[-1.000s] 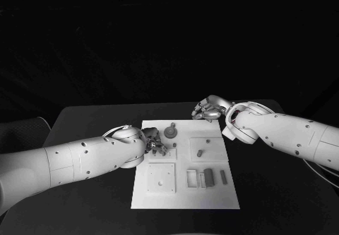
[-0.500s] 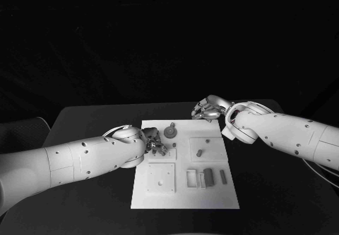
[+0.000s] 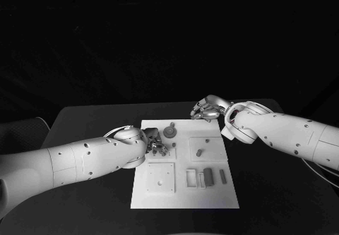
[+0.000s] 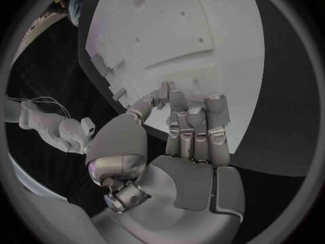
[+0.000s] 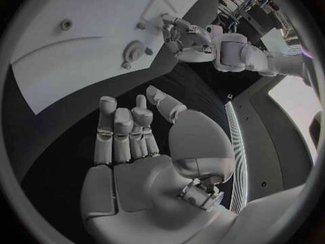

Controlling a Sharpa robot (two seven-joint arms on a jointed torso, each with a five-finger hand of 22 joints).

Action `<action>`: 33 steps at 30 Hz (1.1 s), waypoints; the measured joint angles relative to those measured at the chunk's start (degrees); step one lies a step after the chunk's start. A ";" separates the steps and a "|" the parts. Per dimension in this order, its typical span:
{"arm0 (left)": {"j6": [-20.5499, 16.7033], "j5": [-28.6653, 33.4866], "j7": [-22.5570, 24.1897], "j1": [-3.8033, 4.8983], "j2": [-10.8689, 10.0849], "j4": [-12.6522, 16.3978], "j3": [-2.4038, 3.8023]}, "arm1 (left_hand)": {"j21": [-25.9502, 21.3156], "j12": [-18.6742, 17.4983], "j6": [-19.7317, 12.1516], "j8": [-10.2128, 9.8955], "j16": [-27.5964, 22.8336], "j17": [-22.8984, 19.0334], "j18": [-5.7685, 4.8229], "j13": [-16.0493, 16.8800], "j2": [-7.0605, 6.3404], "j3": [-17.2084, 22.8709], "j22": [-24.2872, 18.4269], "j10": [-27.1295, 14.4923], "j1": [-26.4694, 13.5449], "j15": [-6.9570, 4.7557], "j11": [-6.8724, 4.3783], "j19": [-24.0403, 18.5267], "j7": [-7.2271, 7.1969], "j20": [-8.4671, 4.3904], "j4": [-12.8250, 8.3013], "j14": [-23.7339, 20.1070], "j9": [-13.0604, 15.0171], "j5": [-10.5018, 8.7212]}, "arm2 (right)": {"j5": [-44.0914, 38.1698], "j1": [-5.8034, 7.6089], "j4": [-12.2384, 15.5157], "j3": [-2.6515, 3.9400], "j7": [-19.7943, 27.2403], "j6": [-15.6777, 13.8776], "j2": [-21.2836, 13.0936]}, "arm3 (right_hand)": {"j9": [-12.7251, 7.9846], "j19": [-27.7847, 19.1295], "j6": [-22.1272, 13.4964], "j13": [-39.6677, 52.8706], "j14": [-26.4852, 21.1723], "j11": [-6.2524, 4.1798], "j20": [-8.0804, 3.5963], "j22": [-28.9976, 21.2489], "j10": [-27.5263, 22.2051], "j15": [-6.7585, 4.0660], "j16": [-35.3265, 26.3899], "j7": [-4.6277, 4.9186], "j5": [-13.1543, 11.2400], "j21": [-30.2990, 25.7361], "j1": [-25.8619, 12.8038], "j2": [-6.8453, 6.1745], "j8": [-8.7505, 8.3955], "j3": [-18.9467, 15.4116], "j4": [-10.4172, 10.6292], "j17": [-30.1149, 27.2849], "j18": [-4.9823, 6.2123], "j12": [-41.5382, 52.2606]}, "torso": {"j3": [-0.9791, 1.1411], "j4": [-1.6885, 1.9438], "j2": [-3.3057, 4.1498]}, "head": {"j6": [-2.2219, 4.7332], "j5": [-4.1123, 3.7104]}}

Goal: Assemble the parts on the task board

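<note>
Black table is carrying the white task board, where we are curling our left hand over its far-left part, grip unclear, while resting our empty right hand beyond its far-right corner, probably to stay clear.

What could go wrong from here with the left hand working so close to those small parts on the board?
The left hand sits low over the task board, next to the round part; a sideways move could knock it. Its fingers hide what lies under them, so a misaligned part might go unnoticed. The right hand hovers at the board's far edge and could nudge it.
</note>
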 measured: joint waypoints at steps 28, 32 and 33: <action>-2.02 -1.86 -0.54 -0.12 -0.01 -0.24 -0.06 | 2.41 1.81 0.90 2.67 2.33 -0.32 -0.01 0.56 0.00 -0.17 -0.02 1.25 0.00 0.07 -1.23 1.15 -0.56 -0.31 -0.17 0.65 0.28 7.35 | 0.01 0.00 0.02 0.00 0.08 0.10 0.06 | 0.05 0.00 0.12 0.00 -0.05 0.00 0.00 0.00 0.00 0.12 0.00 -0.01 0.00 0.00 0.00 0.00 0.00 0.00 0.00 0.00 0.00 0.00 | -0.05 0.10 -0.05 | -0.01 0.15; -2.11 -1.97 -0.55 -0.12 0.03 -0.24 -0.06 | 2.41 1.81 1.00 2.89 2.48 -0.32 -0.01 0.61 0.00 -0.18 -0.02 1.33 0.00 0.05 -1.14 1.25 -0.60 -0.38 -0.18 0.66 0.28 7.54 | 0.01 0.00 0.01 0.00 0.09 0.13 0.06 | 0.05 0.00 0.17 0.00 0.03 0.00 0.00 0.00 0.00 0.20 0.00 -0.01 0.00 0.00 0.00 0.00 0.00 0.00 0.00 0.00 0.00 0.00 | -0.06 0.10 -0.05 | 0.02 0.14; -2.11 -1.98 -0.55 -0.12 0.05 -0.24 -0.06 | 2.41 1.81 1.02 2.89 2.48 -0.32 -0.01 0.61 0.00 -0.18 -0.02 1.33 0.00 0.05 -1.14 1.30 -0.61 -0.33 -0.18 0.66 0.28 7.54 | 0.01 0.00 0.01 0.00 0.10 0.14 0.06 | 0.05 0.00 0.19 0.00 0.03 0.00 0.00 0.00 0.00 0.20 0.00 -0.01 0.00 0.00 0.00 0.00 0.00 0.00 0.00 0.00 0.00 0.00 | -0.06 0.10 -0.05 | 0.03 0.14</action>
